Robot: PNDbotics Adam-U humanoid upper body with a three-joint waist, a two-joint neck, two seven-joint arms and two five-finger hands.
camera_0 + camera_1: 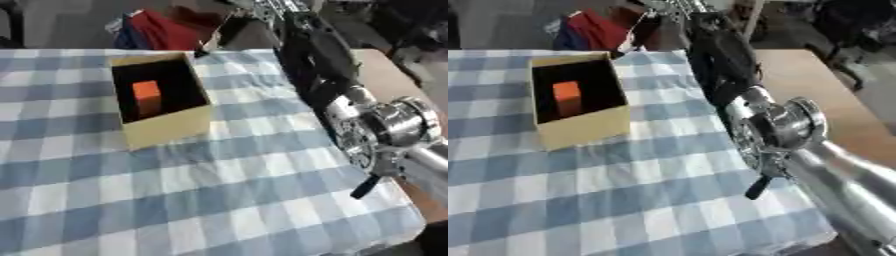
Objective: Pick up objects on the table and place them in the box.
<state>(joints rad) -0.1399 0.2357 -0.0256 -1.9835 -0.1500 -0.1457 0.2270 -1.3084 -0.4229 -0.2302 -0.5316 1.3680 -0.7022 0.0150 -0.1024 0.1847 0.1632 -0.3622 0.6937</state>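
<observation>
Nearest to the camera, the checked cloth (pixel 201 200) spread over the counter (pixel 385 75) lies bare of any loose object. On the right, the right arm (pixel 780 125) is seen crossing the view, silver joint foremost and black forearm running away toward the far edge; its hand cannot be made out at the blurred far end, so whether the fingers are straight or curled cannot be told, nor whether anything is held. The left hand is not shown in either view. Farther back on the cloth, a cardboard box (pixel 166 127) stands open at the top, and an orange block (pixel 146 95) is seen inside it, resting against the dark interior. The block is judged to be light, stiff and not fragile, with flat faces that could be pinched from opposite sides across its width; its smooth surface may be somewhat slippery. The box is judged to be light enough to shift if nudged. Beyond it, red and blue cloth (pixel 153 27) lies past the counter's far edge.
</observation>
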